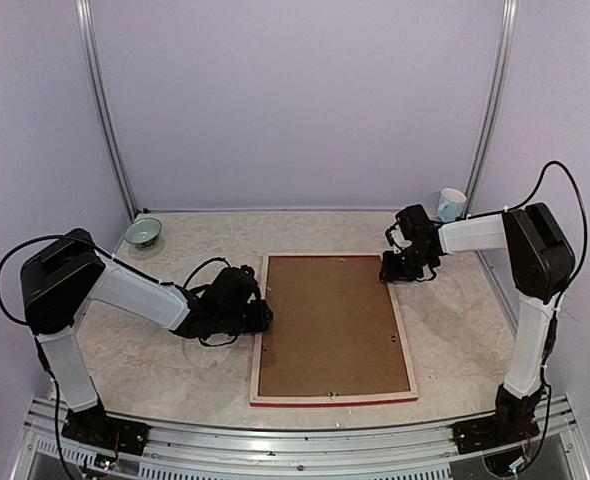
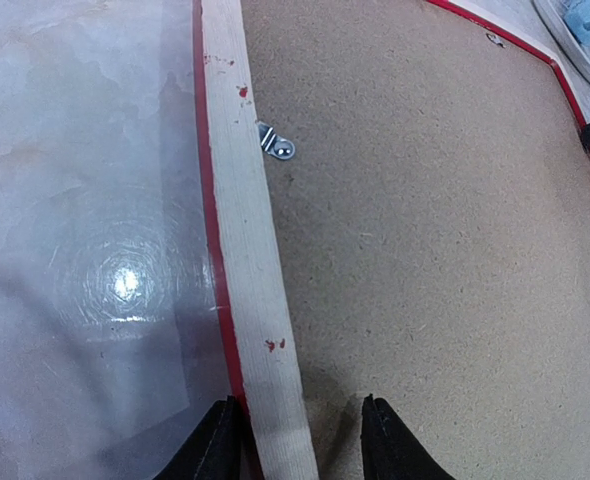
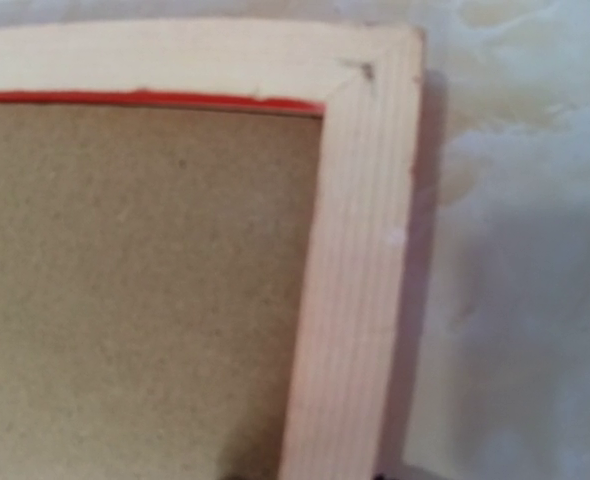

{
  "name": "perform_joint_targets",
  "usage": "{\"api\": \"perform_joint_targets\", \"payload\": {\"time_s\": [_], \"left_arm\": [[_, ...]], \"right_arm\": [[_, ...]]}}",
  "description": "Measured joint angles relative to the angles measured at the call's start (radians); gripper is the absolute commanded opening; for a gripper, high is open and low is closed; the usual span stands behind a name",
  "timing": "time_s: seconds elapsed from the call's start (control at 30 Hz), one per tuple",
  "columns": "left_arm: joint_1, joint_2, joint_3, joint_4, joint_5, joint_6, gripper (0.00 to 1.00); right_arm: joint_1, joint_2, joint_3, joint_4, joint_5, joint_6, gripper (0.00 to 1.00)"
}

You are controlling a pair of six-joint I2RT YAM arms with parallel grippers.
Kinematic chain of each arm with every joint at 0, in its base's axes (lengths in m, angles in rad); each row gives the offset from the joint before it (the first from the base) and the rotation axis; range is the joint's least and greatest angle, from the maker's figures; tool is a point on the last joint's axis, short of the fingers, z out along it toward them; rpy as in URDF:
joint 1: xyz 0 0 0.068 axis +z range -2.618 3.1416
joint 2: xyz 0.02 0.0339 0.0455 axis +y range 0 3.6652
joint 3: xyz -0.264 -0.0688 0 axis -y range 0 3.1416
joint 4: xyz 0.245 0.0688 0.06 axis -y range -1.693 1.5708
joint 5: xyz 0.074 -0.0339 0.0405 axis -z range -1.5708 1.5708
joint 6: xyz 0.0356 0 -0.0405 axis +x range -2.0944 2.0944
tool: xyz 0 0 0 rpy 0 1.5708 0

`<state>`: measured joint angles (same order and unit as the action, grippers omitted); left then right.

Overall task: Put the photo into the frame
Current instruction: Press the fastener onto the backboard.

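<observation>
The frame lies face down in the middle of the table, its pale wood back up and its thin red edge showing. A plain brown backing board fills it. The photo is hidden. My left gripper is open at the frame's left rail; in the left wrist view its jaws straddle the rail, with a gap on the board side. My right gripper is at the frame's far right corner. Its fingertips barely show at the bottom edge of the right wrist view, either side of the right rail.
A green bowl stands at the back left. A white and blue cup stands at the back right. A small metal clip sits on the backing board by the left rail. The enclosure's walls and posts close the table in.
</observation>
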<state>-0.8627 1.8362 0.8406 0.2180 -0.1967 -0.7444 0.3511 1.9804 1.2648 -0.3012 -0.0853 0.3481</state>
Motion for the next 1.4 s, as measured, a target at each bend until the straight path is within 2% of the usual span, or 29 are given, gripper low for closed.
{"api": "perform_joint_targets", "payload": {"time_s": [0.43,1.03,1.4], "left_arm": [[0.000,0.000,-0.003,0.006,0.002,-0.011,0.42],[0.000,-0.001,-0.011,0.021,0.003,-0.015,0.42],[0.000,-0.004,-0.021,0.037,0.005,-0.017,0.42]], "right_arm": [[0.000,0.019,0.023,0.001,-0.008,-0.007,0.23],[-0.007,0.046,0.068,-0.013,-0.061,0.031,0.34],[0.007,0.081,0.113,-0.024,-0.018,0.036,0.27]]}}
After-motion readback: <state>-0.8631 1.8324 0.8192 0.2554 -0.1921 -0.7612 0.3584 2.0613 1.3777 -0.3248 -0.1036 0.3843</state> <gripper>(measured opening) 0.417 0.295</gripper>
